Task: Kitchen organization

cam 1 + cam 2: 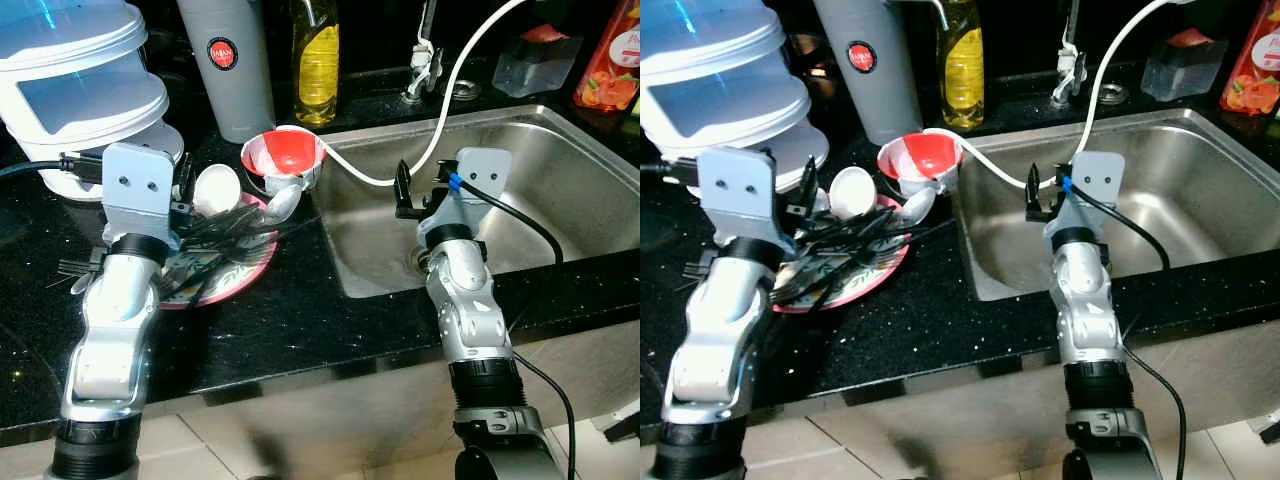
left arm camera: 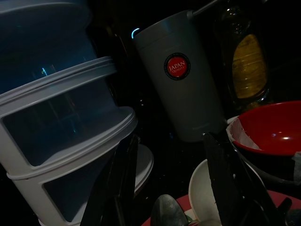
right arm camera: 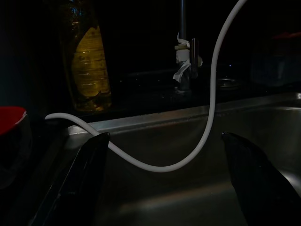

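Dishes sit piled on a pink-rimmed plate [image 1: 240,272] on the black desk [image 1: 300,320], at 9 o'clock from the steel sink [image 1: 560,170]. On the plate lie dark utensils [image 1: 215,235], a white cup [image 1: 216,188] and a metal spoon [image 1: 283,203]. A red-and-white bowl [image 1: 283,157] stands at the plate's 1 o'clock, just beside the sink's corner. Behind it stand a grey flask [image 1: 228,65] with a red round label and a yellow oil bottle [image 1: 316,65]. A stack of white containers [image 1: 75,85] stands at the plate's 10 o'clock. A white hose [image 1: 440,120] curves from above across the sink edge to the bowl. Left end effector [image 2: 171,188] hovers over the plate with its fingers [image 2: 221,183] spread wide, holding nothing. Right end effector [image 3: 167,181] hangs above the sink basin, near the hose, its fingers [image 3: 84,174] likewise spread wide and empty.
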Controlling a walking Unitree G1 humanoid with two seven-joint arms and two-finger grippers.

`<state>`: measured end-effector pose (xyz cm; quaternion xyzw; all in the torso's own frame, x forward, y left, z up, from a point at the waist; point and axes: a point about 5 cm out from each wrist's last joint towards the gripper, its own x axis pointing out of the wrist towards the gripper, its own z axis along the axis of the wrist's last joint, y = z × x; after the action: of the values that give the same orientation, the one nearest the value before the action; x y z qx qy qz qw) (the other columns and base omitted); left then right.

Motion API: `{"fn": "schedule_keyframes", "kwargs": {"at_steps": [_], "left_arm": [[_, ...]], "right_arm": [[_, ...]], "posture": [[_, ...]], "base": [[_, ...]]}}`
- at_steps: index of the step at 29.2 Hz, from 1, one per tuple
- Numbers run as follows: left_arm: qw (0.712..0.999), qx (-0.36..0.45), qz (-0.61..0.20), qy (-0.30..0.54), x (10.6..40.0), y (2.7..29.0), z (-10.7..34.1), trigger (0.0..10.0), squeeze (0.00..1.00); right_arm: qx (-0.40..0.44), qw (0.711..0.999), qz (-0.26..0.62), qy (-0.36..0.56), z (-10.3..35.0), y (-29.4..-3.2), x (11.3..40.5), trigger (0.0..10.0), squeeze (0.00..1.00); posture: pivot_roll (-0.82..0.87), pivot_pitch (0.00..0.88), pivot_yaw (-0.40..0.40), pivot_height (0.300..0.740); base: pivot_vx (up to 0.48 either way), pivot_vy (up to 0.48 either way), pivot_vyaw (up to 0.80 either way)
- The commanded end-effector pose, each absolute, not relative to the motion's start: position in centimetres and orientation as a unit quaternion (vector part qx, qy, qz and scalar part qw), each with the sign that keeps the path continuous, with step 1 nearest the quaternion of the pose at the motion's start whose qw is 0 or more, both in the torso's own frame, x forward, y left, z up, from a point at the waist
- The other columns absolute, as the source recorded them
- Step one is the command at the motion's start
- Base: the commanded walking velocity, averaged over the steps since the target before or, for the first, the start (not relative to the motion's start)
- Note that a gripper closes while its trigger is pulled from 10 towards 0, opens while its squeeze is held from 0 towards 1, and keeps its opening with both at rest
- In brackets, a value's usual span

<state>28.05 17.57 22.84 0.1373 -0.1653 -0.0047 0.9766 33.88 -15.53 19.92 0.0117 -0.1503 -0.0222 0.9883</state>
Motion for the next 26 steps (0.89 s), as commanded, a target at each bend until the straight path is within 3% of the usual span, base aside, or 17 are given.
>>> {"fn": "schedule_keyframes", "kwargs": {"at_steps": [1,16,26], "left_arm": [[0.978,0.135,-0.004,-0.159,27.94,17.58,22.45,10.0,0.0],[0.98,0.125,0.005,-0.155,27.82,17.79,22.33,10.0,0.0],[0.982,0.112,0.02,-0.151,27.87,18.12,22.36,10.0,0.0]], "right_arm": [[0.015,0.99,-0.022,-0.141,19.35,-15.51,33.85,10.0,0.0],[0.013,0.99,-0.019,-0.137,19.16,-15.42,33.73,10.0,0.0],[0.013,0.99,-0.019,-0.136,19.1,-15.45,33.65,10.0,0.0]], "posture": [[0.15,0.0,0.08,0.74],[0.15,0.0,0.078,0.74],[0.15,0.0,0.079,0.74]], "base": [[0.0,-0.319,0.0],[0.0,-0.387,0.0],[0.0,0.0,0.0]]}}
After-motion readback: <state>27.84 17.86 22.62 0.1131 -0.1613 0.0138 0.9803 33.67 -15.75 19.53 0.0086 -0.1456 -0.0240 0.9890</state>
